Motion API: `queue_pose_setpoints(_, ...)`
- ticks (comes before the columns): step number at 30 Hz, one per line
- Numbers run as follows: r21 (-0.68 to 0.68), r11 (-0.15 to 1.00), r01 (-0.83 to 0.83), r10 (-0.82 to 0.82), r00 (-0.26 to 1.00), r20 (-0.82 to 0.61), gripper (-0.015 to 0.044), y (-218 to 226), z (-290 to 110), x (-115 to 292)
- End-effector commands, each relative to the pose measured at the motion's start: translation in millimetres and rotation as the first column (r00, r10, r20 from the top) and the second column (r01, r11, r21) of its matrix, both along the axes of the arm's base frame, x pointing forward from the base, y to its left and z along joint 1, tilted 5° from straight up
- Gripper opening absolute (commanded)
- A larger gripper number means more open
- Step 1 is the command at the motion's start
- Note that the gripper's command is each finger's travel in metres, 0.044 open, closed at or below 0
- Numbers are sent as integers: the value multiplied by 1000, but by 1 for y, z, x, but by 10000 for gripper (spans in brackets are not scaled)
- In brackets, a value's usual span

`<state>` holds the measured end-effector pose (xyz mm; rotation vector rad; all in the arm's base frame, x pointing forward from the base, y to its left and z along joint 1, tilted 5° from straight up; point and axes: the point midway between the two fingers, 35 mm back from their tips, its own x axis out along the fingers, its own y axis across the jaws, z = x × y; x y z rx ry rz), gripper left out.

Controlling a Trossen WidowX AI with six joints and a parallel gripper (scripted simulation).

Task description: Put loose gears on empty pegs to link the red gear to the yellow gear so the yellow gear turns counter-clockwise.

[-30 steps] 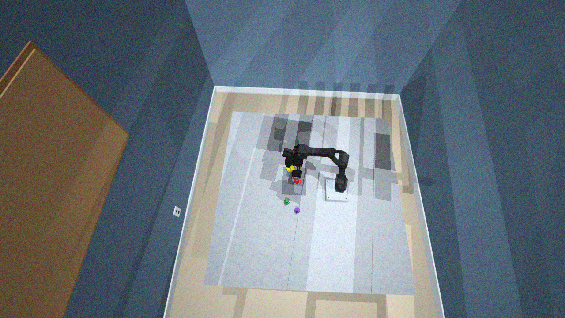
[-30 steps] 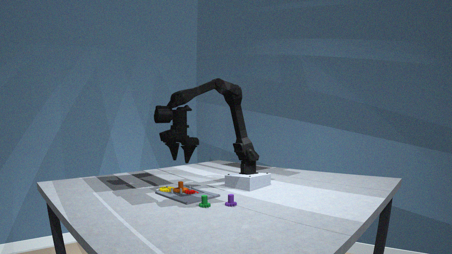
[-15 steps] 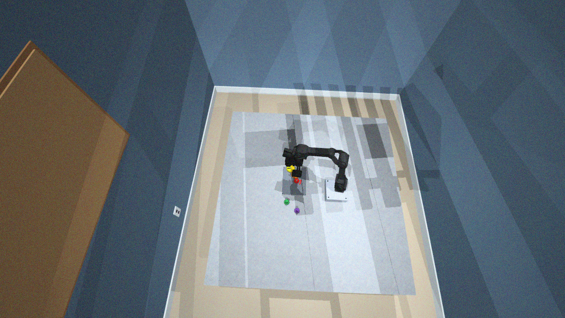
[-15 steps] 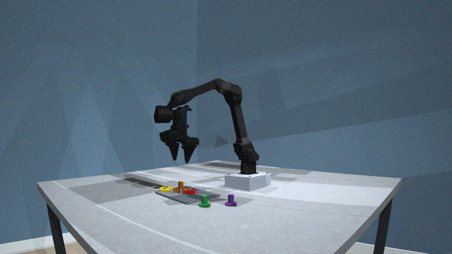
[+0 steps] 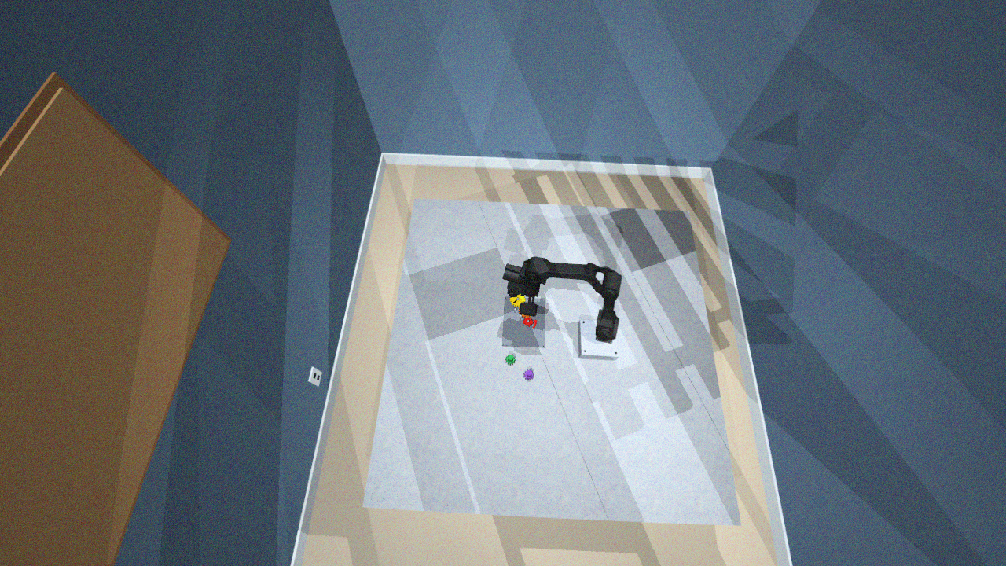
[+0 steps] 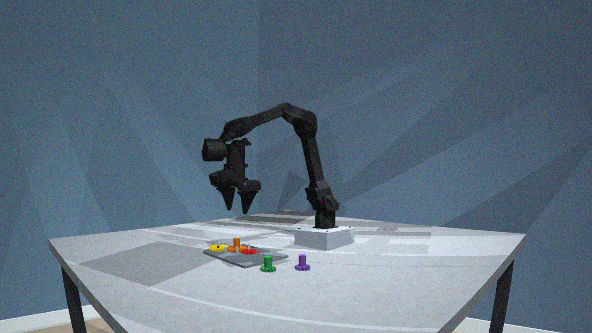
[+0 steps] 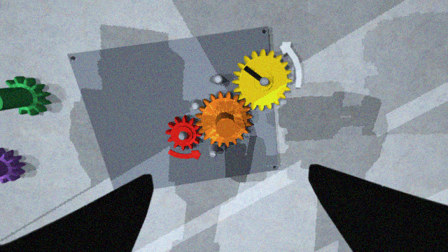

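The orange gear (image 7: pixel 213 122) (image 6: pixel 238 248) sits level on the grey board (image 7: pixel 133 105) (image 6: pixel 263 262), between the red gear (image 7: pixel 190 130) (image 6: pixel 249 251) (image 5: pixel 530 321) and the yellow gear (image 7: pixel 269 66) (image 6: pixel 216 248) (image 5: pixel 516 300). Its teeth meet both gears' teeth in the wrist view. Bare pegs (image 7: pixel 218 79) (image 7: pixel 195 105) (image 7: pixel 213 153) stand beside these gears. The green gear (image 7: pixel 38 96) (image 6: pixel 268 265) (image 5: pixel 510 358) and the purple gear (image 7: pixel 15 166) (image 6: pixel 302 264) (image 5: pixel 529 374) stand on the table. My gripper (image 7: pixel 232 176) (image 6: pixel 237 212) is open and empty, high above the board.
The arm's white base block (image 6: pixel 310 239) (image 5: pixel 589 344) stands to the right of the board in the top and exterior views. A red arrow (image 7: pixel 183 155) lies beside the red gear and a white arrow (image 7: pixel 297 70) beside the yellow gear.
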<state>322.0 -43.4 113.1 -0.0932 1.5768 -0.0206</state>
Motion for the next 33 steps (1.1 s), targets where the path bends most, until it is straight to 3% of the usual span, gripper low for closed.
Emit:
queue_pose_setpoints(1,-7,1000,-3,3,1000,3,440,18,1,1)
queue_pose_setpoints(11,8,1000,-5,5,1000,18,440,162,9,-21)
queue_pose_setpoints(22,34,999,-4,4,1000,-12,440,308,22,-132)
queue_pose_setpoints(25,34,999,-3,4,1000,-18,440,322,24,-153)
queue_pose_setpoints(33,34,999,-3,4,1000,-18,440,322,24,-153)
